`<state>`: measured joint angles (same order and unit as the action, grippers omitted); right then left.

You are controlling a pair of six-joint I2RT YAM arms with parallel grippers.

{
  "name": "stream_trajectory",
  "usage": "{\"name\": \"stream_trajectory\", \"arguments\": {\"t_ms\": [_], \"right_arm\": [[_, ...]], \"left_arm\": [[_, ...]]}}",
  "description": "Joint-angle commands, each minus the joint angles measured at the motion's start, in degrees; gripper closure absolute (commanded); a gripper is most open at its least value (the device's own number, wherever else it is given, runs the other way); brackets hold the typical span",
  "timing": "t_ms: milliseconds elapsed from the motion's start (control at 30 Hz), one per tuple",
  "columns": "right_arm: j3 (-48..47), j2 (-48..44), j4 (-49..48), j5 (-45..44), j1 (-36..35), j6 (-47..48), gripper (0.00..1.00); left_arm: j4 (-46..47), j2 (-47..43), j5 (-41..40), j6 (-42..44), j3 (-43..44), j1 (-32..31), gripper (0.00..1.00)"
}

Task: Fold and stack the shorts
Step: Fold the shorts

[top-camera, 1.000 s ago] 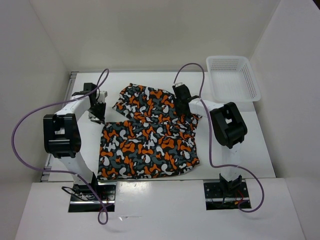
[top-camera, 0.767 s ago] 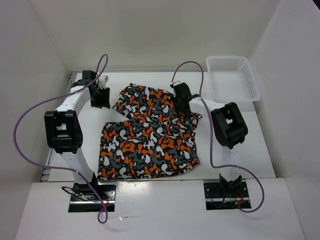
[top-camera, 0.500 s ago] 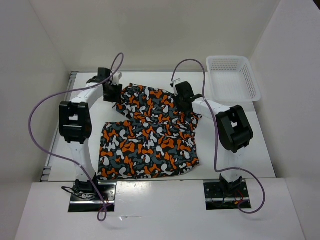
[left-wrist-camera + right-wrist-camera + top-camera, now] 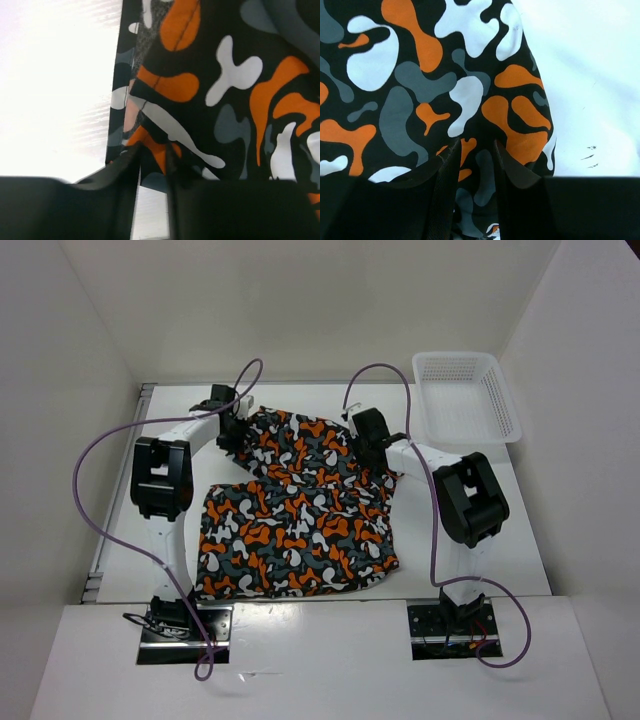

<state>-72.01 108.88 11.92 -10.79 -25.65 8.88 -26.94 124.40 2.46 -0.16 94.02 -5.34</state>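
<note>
One pair of camouflage-print shorts lies on the white table. One part [image 4: 295, 540] lies flat at the front. The other part [image 4: 300, 445] lies rumpled behind it. My left gripper [image 4: 232, 428] is at the back part's left edge; in the left wrist view its jaws [image 4: 152, 155] stand narrow with the fabric edge [image 4: 225, 90] between them. My right gripper [image 4: 372, 445] is at the back part's right corner; in the right wrist view its jaws [image 4: 476, 147] stand part open at the fabric [image 4: 420, 75] near its edge.
A white plastic mesh basket [image 4: 465, 395] stands at the back right corner. White walls enclose the table on the left, back and right. Purple cables loop above both arms.
My left arm has swung from the table's left side to the back part's left edge and its jaws are now closing on fabric. My right gripper has risen slightly, staying on the fabric.
</note>
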Motion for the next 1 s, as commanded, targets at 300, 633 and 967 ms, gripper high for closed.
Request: {"name": "stream_trajectory", "arguments": {"t_ms": [300,633,967], "right_arm": [[3.7,-1.1,-4.4,-2.8,-0.4,4.6,0.61],[6.8,-1.1,-4.4,-2.8,-0.4,6.5,0.62],[5.0,1.1,-4.9,-4.0,-0.4,8.2,0.62]], "left_arm": [[2.6,-2.5,-3.2,0.2,-11.8,0.9,1.0],[-7.3,-18.2,-0.9,0.2,-7.7,5.2,1.0],[-12.2,-26.7,-1.8,0.2,-13.9,10.0,1.0]]}}
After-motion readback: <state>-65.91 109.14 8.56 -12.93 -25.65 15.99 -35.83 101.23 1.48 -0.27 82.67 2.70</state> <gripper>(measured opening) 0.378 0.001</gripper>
